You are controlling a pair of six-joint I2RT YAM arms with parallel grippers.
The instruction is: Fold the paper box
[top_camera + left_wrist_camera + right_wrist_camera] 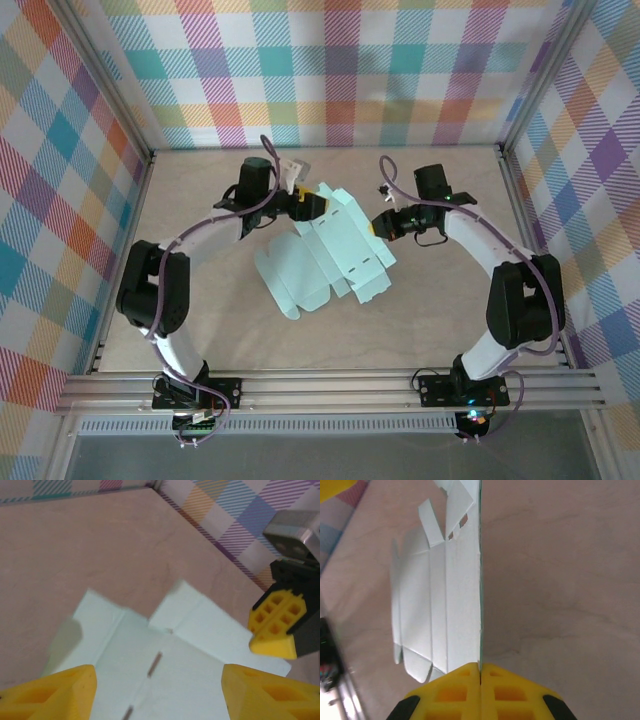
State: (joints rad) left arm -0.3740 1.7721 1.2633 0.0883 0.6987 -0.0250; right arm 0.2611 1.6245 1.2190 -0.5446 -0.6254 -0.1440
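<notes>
Light, floppy card, the paper box (322,268) wants edge grips: right claw (480,671) pinches its right edge, left claw (159,682) gapes released above.

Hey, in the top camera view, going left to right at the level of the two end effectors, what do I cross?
Plaid-patterned left wall → left end effector → pale mint-teal die-cut card sheet → right end effector → plaid-patterned right wall.

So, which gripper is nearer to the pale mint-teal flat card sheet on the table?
Right. The right gripper is shut on the edge of the pale mint-teal card sheet, so it touches it. The left gripper hangs open over another part; whether it touches cannot be told.
</notes>
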